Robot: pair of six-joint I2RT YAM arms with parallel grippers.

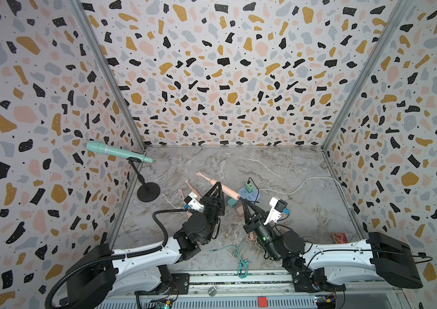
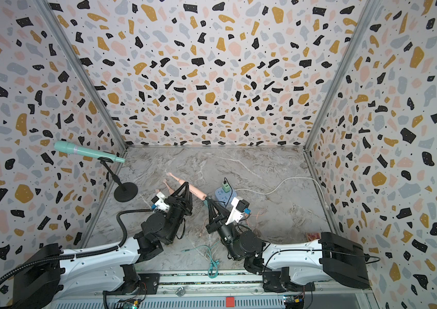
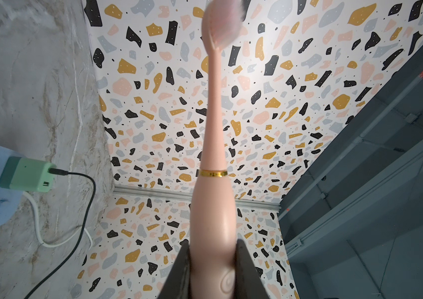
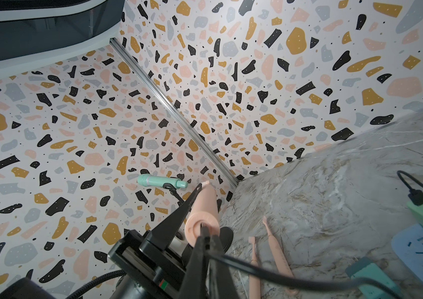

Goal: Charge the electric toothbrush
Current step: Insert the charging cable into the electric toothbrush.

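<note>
Looking down from above, you have the slim pale-pink plastic electric toothbrush (image 1: 228,192) lifted off the grey marble-patterned tabletop (image 1: 279,166). The left gripper (image 1: 218,188) is clamped across its thick handle. The left wrist view shows both dark jaws pressed to the handle's sides just behind the round button.

The toothbrush's long axis runs slantwise. The bristle head points toward the back wall on the left arm's side, and the flat base end points toward the right arm. That base is what the coming move turns on.

The right gripper (image 4: 203,234) sits right at the base, jaws closed on the small black plug (image 4: 202,227) of the thin black charging cable (image 4: 257,271). The plug tip lies against the round pink end face, roughly in line with the handle. Whether it is already home in the port or only touching the face cannot be told, because the jaws hide the joint.

A black lead is plugged into the mint-green square charger block (image 1: 248,186). That block stands in the pale blue rounded power strip (image 1: 255,197) just beside the right gripper, so the supply side looks ready.

By my judgement you are in the insertion step. The right arm is the nearer one and should push along the handle's axis toward the left gripper, while the left grip braces. Tilting the plug off that axis would likely skate it across the face.
</note>
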